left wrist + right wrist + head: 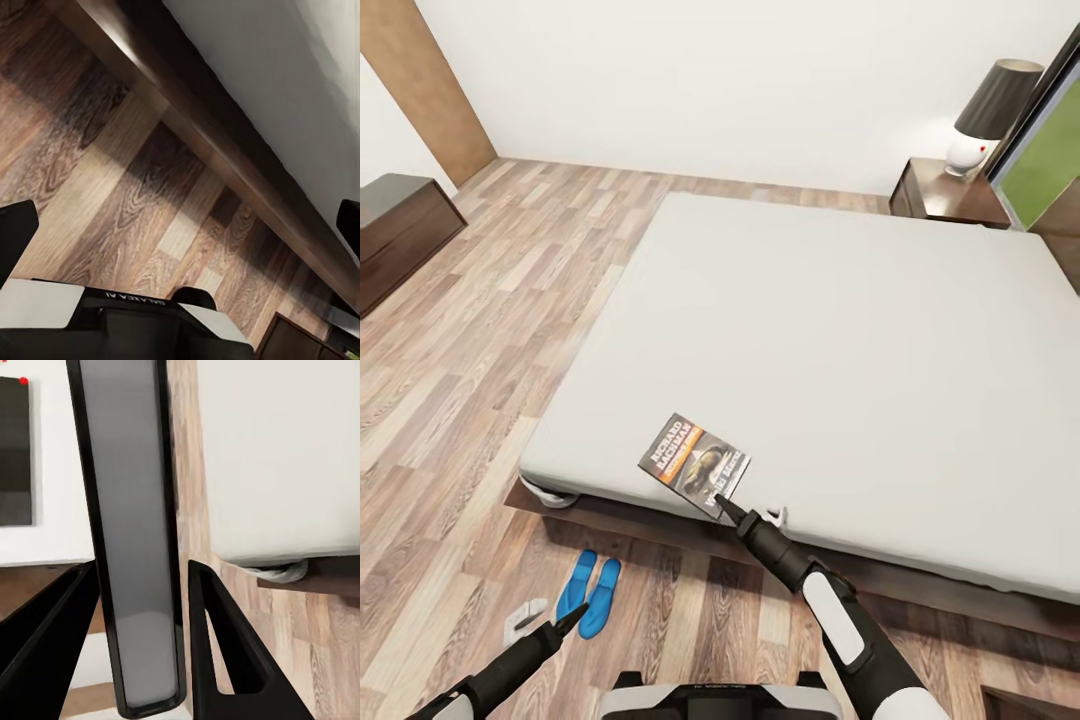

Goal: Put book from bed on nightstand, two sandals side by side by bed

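Note:
The book [695, 464], black and orange with white lettering, is at the near edge of the bed [840, 330]. My right gripper [722, 503] is shut on its near corner. In the right wrist view the book [131, 532] stands edge-on between the two dark fingers [225, 645]. The two blue sandals [589, 592] lie side by side on the floor just in front of the bed's frame. My left gripper [572, 620] hovers low beside them; in the left wrist view its fingers [15, 232] are spread wide over bare planks. The nightstand [945, 192] stands at the far right of the bed.
A lamp [990, 115] with a dark shade sits on the nightstand, beside the window [1050, 150]. A long dark cabinet [400, 235] lines the left wall. A small white object [525, 620] lies on the floor left of the sandals. Wood floor stretches left of the bed.

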You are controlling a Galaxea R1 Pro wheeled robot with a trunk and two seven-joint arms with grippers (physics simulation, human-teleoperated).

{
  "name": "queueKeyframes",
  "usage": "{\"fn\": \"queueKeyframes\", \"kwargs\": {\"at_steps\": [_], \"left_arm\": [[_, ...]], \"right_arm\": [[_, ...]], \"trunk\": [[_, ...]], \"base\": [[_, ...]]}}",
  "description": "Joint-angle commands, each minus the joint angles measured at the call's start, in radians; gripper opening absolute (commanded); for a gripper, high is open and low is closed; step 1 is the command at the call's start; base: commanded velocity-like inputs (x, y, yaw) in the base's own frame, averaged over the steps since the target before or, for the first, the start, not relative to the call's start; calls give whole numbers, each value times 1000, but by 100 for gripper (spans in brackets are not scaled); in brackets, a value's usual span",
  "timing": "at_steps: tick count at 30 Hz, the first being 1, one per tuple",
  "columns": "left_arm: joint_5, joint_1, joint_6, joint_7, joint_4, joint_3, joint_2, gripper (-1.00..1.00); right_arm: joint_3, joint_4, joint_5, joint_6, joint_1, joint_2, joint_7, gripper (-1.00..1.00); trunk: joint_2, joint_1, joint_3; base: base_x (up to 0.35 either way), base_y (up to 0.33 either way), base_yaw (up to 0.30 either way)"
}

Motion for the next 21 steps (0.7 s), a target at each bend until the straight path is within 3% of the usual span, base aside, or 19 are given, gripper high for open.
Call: {"fn": "queueKeyframes", "kwargs": {"at_steps": [1,3,5,6,8,9,10,13,17,21], "left_arm": [[-10,-1,-7,-2,2,8,1,100],[-10,-1,-7,-3,2,8,1,100],[-10,-1,-8,-3,2,8,2,100],[-10,-1,-8,-4,2,8,3,100],[-11,-1,-8,-3,2,8,3,100],[-12,-1,-8,-3,2,8,3,100],[-12,-1,-8,-3,2,8,3,100],[-13,-1,-8,-4,1,7,3,100],[-14,-1,-8,-6,1,8,4,100],[-14,-1,-8,-6,0,5,4,100]], "right_arm": [[0,-4,-8,20,1,-11,0,-100],[1,-6,-2,35,2,-51,0,-100],[2,-2,31,50,3,-134,-1,-100],[3,0,45,55,3,-156,-1,-100],[6,21,142,77,4,-291,2,-100],[7,37,166,81,5,-339,9,-100],[7,77,187,84,5,-419,57,-100],[7,164,210,86,5,-541,223,-100],[7,253,218,86,5,-597,394,-100],[7,438,224,80,5,-608,449,-100]], "trunk": [[6,-4,2],[20,-11,9],[34,-19,15],[41,-23,18],[55,-30,24],[62,-34,27],[69,-38,31],[90,-50,40],[118,-65,53],[146,-80,65]], "base": [[0,0,0],[0,0,0],[0,0,0],[0,0,0],[0,0,0],[0,0,0],[0,0,0],[0,0,0],[0,0,0],[0,0,0]]}}
